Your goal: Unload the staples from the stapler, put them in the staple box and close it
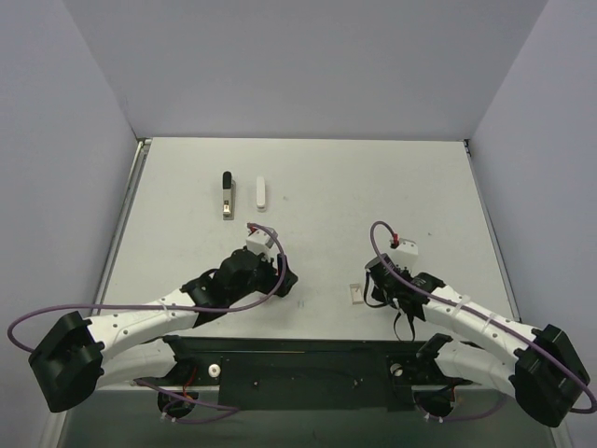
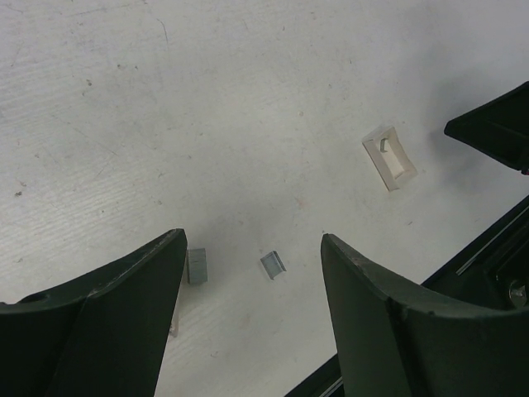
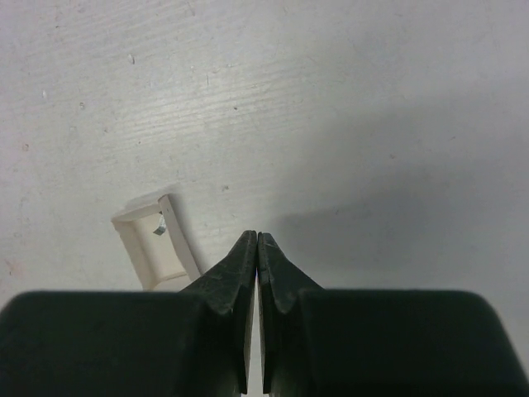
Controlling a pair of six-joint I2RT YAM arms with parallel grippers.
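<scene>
The black stapler [image 1: 225, 193] lies at the far left of the table, with a white stapler part [image 1: 260, 191] beside it. In the left wrist view, two small grey staple pieces [image 2: 197, 265] [image 2: 274, 264] lie loose on the table between the fingers of my open left gripper [image 2: 252, 241], which touches neither. A small white tray [image 2: 390, 157] to their right holds one staple bit. My right gripper [image 3: 257, 237] is shut on nothing, its tips just right of that tray [image 3: 153, 244]. The staple bit [image 3: 160, 227] shows inside the tray.
Both grippers [image 1: 287, 280] [image 1: 375, 287] hover low near the table's front edge, with the tray [image 1: 355, 294] between them. The black base frame [image 1: 308, 359] runs along the near edge. Grey walls enclose the table on three sides.
</scene>
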